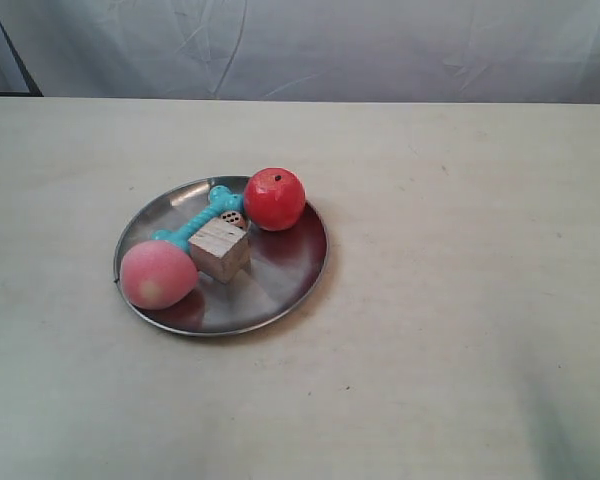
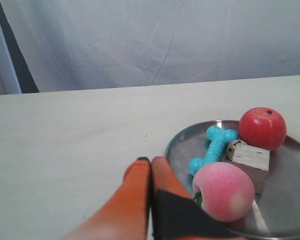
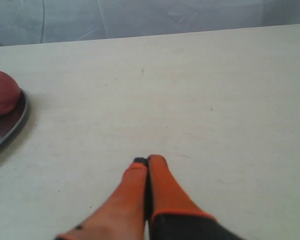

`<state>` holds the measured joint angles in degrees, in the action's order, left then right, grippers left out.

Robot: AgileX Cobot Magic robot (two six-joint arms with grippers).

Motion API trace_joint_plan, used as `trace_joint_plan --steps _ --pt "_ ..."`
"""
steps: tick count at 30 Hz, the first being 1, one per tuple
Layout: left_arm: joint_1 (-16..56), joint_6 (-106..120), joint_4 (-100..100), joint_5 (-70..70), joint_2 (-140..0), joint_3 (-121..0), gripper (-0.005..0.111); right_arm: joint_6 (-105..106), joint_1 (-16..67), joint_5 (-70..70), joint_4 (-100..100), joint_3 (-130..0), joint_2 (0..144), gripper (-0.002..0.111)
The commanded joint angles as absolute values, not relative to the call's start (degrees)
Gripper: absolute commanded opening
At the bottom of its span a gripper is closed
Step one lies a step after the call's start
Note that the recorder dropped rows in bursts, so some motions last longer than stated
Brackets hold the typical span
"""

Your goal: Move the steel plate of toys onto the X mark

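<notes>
Plainly, shiny round steel plate (image 1: 280, 285) — toys (image 1: 220, 245) crowded inside.

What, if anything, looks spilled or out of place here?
Nothing stands out. The apple, peach, bone, cube and die all sit on the plate, and none has spilled onto the table. The peach sits nearest the plate's edge.

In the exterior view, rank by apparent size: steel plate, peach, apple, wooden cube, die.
1. steel plate
2. peach, looking slightly bigger than the apple, though it sits nearer the camera, so unsure
3. apple
4. wooden cube
5. die, partly hidden
</notes>
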<state>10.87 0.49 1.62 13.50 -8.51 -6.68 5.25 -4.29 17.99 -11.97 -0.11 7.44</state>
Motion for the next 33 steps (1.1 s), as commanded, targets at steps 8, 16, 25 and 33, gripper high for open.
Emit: trace_joint_plan --steps 8,16,25,33 --pt "0.8 -4.4 2.5 14.4 0.0 0.0 0.0 5.2 -4.6 17.6 -12.1 0.0 7.2 -0.001" --pt "-1.3 -4.4 2.8 12.4 0.0 0.0 0.0 5.2 -4.6 17.6 -12.1 0.0 7.2 -0.001" --pt "-1.3 -4.1 2.9 12.4 0.0 0.0 0.0 5.1 -4.6 17.6 -12.1 0.0 7.2 -0.001" --pt "-1.3 -4.1 2.8 12.4 0.0 0.0 0.0 5.1 -4.6 17.6 -12.1 0.0 7.2 -0.001"
